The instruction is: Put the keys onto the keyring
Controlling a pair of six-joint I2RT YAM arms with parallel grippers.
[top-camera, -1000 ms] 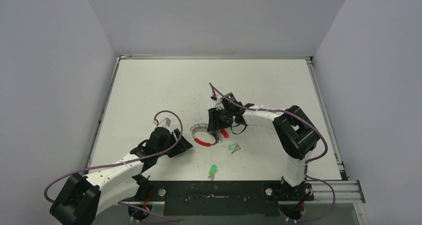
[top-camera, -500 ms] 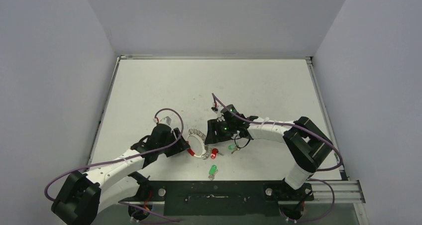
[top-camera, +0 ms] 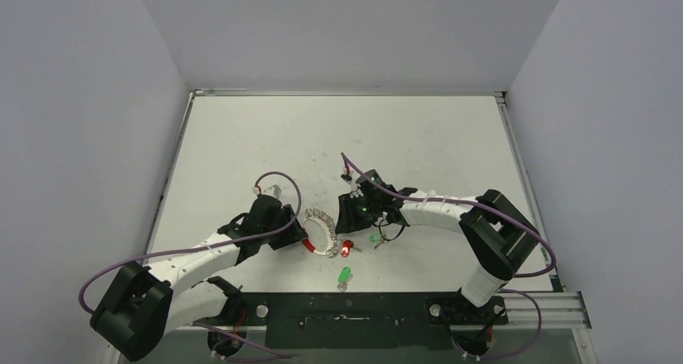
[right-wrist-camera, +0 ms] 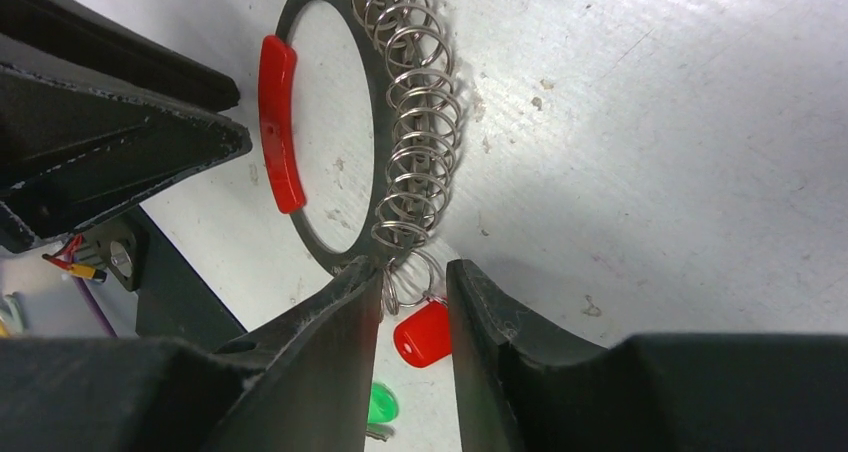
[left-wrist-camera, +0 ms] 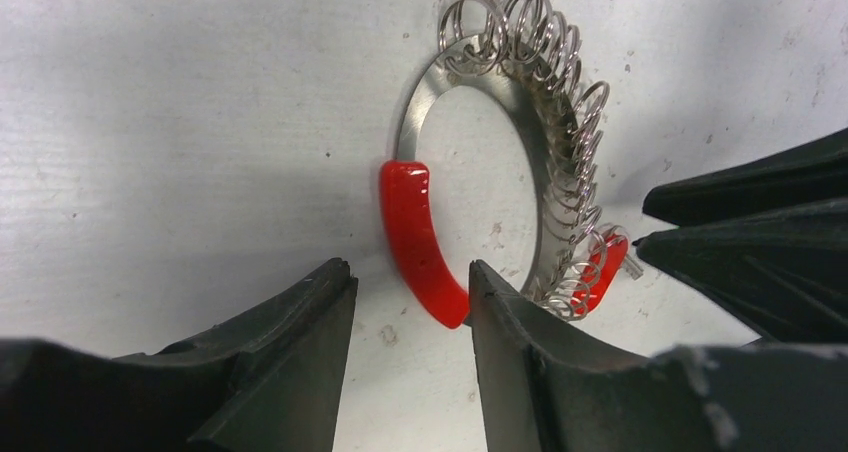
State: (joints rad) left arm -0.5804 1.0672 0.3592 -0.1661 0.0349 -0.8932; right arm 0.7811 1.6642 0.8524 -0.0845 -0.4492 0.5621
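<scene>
A white table [top-camera: 266, 138] sits inside pale walls, with two robot arms reaching in from its near edge. The keyring [left-wrist-camera: 545, 172] lies flat on the table, close to the near edge and between the two grippers. It is a large flat metal loop. Many small wire rings are threaded along one side, and a glossy red sleeve [left-wrist-camera: 415, 237] covers part of the other.

The left gripper [left-wrist-camera: 408, 277] is at the sleeve's end of the ring. Its jaws stand apart and clamp nothing, and the sleeve's tip lies just beside one finger.

The right gripper [right-wrist-camera: 410, 277] is at the opposite side, with its jaws only narrowly apart. A small wire loop [right-wrist-camera: 408, 272] and a red tab [right-wrist-camera: 424, 334] sit in that gap. I cannot tell whether the jaws pinch them.

Both green-headed keys lie loose on the table, off the ring. One key [top-camera: 374, 237] is under the right arm's wrist, just right of the ring. The other key [top-camera: 345, 273] is nearer the table's near edge.
</scene>
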